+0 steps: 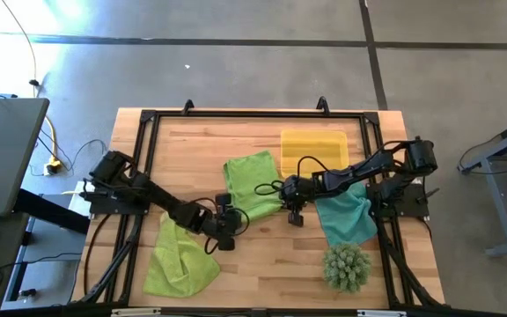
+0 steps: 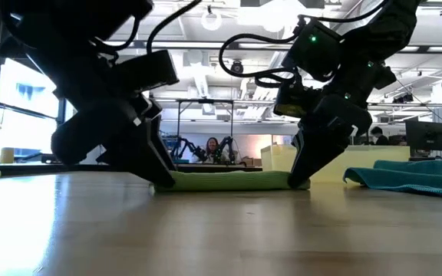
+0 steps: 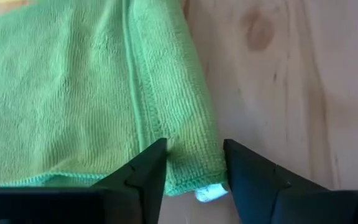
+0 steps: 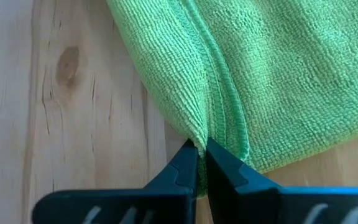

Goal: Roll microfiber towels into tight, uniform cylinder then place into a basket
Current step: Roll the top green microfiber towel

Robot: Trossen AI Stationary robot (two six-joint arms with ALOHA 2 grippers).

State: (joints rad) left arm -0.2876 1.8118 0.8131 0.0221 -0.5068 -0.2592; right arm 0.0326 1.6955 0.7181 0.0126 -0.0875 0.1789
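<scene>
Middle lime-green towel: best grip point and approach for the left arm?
Take the middle lime-green towel at its near corner, coming straight down from above. It lies flat on the table, so only the hemmed edge gives something to pinch. The left gripper is open astride that corner; the right gripper already pinches the other near corner.

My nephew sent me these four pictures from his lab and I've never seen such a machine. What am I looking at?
Two dark robot arms work at a wooden table. One picture looks down from above, one along the tabletop, two from the wrists. The right gripper pinches a corner of the middle lime-green towel; the left gripper stands open around another corner. A second lime-green towel, a teal towel, a yellow tray and a spiky green ball also lie there.
</scene>
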